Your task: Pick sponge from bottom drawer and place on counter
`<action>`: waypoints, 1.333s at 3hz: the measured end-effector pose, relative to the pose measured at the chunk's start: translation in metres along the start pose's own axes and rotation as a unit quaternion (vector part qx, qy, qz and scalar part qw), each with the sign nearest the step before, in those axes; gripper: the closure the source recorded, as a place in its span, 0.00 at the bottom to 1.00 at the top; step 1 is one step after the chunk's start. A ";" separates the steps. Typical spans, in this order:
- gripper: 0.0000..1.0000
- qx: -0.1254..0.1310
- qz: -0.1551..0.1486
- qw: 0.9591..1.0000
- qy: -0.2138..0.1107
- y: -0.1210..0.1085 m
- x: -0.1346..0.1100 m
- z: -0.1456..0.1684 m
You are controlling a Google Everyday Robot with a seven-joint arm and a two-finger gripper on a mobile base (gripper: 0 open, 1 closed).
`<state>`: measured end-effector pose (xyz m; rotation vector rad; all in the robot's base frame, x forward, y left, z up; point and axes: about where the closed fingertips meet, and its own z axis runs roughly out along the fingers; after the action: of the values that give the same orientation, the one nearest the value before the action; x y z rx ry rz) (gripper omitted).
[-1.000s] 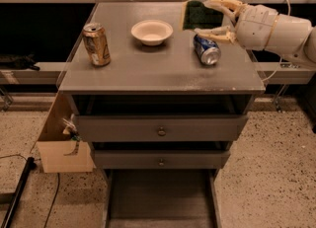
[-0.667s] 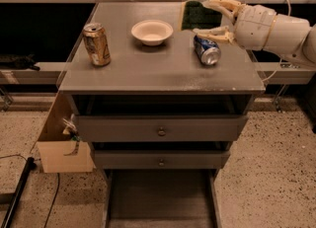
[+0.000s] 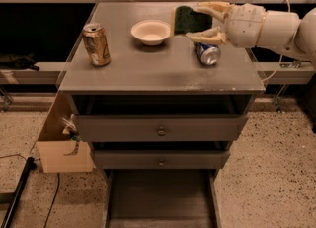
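Observation:
The dark green sponge [image 3: 189,19] sits between the two pale fingers of my gripper [image 3: 197,22], over the back right part of the counter [image 3: 148,71]. The fingers press on its far and near edges. The sponge does not touch the counter. The arm reaches in from the right. The bottom drawer [image 3: 158,197] is pulled out at the foot of the cabinet, and its grey tray shows nothing inside.
A white bowl [image 3: 151,31] stands left of the sponge. A blue can [image 3: 207,53] lies on its side just in front of the gripper. A gold can [image 3: 96,44] stands at the counter's left. A cardboard box [image 3: 59,148] sits on the floor left of the cabinet.
The gripper and the sponge have shifted slightly left and lower over the counter. Nothing else has moved.

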<state>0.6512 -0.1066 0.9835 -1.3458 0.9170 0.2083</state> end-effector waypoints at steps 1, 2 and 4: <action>1.00 -0.033 0.012 0.999 -0.004 0.010 0.004 0.018; 1.00 -0.062 0.020 0.998 -0.007 0.019 0.005 0.033; 1.00 -0.099 0.038 0.994 0.007 0.037 0.012 0.035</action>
<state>0.6521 -0.0700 0.9460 -1.4964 0.9806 0.3562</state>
